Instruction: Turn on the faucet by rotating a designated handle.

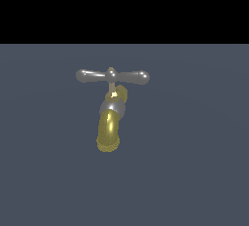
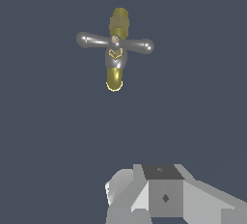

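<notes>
The faucet (image 1: 111, 118) stands alone on a plain grey floor (image 1: 194, 171), its gold spout (image 1: 108, 135) curving down toward the exterior view's lower edge. The handle (image 1: 112, 76), a slim grey crossbar with rounded ends, sits on top with its long axis running across the exterior view from left to right.

In the wrist view the gripper (image 2: 144, 203) shows only as a grey block, well apart from the handle (image 2: 115, 42), which lies ahead of it with open floor between. The fingers are out of sight, so I cannot tell whether they are spread or closed. No brand, label or writing is visible anywhere.
</notes>
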### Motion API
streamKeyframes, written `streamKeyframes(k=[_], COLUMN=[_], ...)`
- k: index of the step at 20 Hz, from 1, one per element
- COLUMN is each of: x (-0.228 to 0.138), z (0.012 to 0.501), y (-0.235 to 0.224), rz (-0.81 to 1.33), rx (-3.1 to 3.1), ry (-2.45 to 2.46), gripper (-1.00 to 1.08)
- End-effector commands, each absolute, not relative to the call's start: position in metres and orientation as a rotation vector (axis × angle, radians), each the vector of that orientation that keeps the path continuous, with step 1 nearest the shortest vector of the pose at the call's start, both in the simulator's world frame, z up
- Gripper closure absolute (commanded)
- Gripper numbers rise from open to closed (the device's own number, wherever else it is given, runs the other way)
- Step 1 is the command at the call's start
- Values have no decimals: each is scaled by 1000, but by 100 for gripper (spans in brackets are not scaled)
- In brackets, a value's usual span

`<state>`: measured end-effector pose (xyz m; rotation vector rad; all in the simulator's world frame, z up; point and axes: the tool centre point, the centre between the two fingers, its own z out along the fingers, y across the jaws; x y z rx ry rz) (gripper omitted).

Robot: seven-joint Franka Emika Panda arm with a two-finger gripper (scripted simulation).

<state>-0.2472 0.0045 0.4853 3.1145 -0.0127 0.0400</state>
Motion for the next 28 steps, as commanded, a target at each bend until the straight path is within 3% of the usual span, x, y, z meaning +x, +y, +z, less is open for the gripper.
streamKeyframes(k=[1,14,28], x=[-247,-241,-214], z=[485,464,399], y=[4,-6,-34], rz=[40,37,29], rx=[3114,3112,3052], ry=[-13,154,652], gripper=[108,108,108])
